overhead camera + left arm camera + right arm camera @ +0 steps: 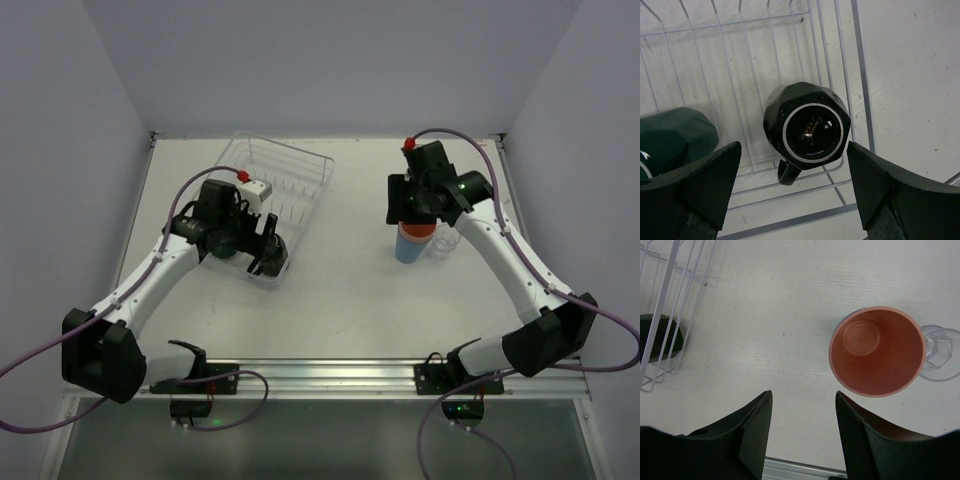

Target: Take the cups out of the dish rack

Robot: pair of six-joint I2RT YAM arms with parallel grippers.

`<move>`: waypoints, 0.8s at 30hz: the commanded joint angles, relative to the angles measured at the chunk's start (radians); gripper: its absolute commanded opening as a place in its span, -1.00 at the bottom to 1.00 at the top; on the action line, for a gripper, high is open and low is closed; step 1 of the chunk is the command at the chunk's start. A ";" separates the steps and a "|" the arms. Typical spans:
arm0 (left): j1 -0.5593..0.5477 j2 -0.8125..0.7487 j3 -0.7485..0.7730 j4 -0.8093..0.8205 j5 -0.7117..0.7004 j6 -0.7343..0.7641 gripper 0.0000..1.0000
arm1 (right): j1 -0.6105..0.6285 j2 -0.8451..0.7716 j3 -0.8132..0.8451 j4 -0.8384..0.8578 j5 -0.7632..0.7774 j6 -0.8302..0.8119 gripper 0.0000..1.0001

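Top view: dish rack [285, 170] upper centre-left on the worktop [340, 300], left jaws over its near end. Right of centre, salmon-pink tumbler [417, 232] is nested in light-blue tumbler [408, 252], with clear glass [447, 241] just beside. Right jaws are above them.

Left wrist: left jaws apart, straddling black mug [807, 131], no contact. The mug is base-up in the rack, handle [787, 172] toward lower frame. Dark teal mug [675, 137] sits close at left. My call: descend straight, centre on the mug body, keep the frame-left finger [700, 190] off the teal mug and the wires, avoid the handle, lift vertically.

Right wrist: right jaws apart, nothing between them. The salmon-pink tumbler stands free at upper right. Whether the glass touches it or is just beside, can't tell.
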 commanded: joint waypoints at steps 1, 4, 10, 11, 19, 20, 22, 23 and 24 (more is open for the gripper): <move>-0.017 0.023 -0.009 -0.007 -0.004 0.027 0.80 | 0.009 -0.036 -0.020 0.033 -0.043 -0.022 0.12; -0.026 0.049 -0.006 -0.004 0.001 0.030 0.79 | 0.009 -0.043 -0.026 0.034 -0.052 -0.020 0.12; -0.043 0.112 0.008 0.013 -0.016 0.030 0.78 | 0.011 -0.057 -0.040 0.049 -0.068 -0.019 0.12; -0.044 0.127 0.010 0.018 -0.016 0.029 0.78 | 0.012 -0.059 -0.046 0.051 -0.068 -0.019 0.12; -0.063 0.190 0.043 0.022 -0.050 0.030 0.78 | 0.012 -0.062 -0.071 0.065 -0.081 -0.017 0.13; -0.064 0.194 0.046 0.021 -0.051 0.030 0.78 | 0.012 -0.062 -0.072 0.068 -0.083 -0.015 0.13; -0.069 0.204 0.056 0.021 -0.067 0.029 0.78 | 0.011 -0.062 -0.082 0.074 -0.083 -0.014 0.13; -0.071 0.204 0.057 0.021 -0.070 0.030 0.78 | 0.011 -0.063 -0.085 0.077 -0.084 -0.014 0.13; -0.074 0.209 0.060 0.021 -0.074 0.029 0.78 | 0.011 -0.060 -0.088 0.079 -0.087 -0.014 0.13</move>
